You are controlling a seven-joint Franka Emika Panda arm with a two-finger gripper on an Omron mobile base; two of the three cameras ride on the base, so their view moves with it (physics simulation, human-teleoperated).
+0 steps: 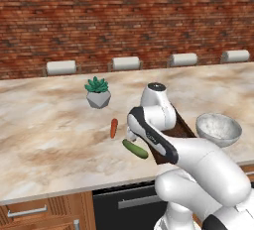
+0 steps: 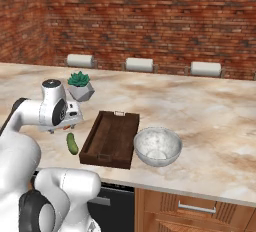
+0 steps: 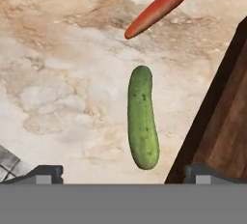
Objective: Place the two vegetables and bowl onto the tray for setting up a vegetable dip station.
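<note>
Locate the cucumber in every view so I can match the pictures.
Left base view: cucumber low centre, on the counter beside the arm.
Right base view: lower left, left of the tray.
Hand view: centre, lying lengthwise.
Shared landmark: the carrot just beyond the cucumber's far end.

potted plant (image 1: 98,91) on counter (image 1: 44,125) | brick wall (image 1: 124,16) behind

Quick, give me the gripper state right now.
Gripper: open, jaws wide apart and holding nothing; it hangs above the cucumber on the counter.
</note>
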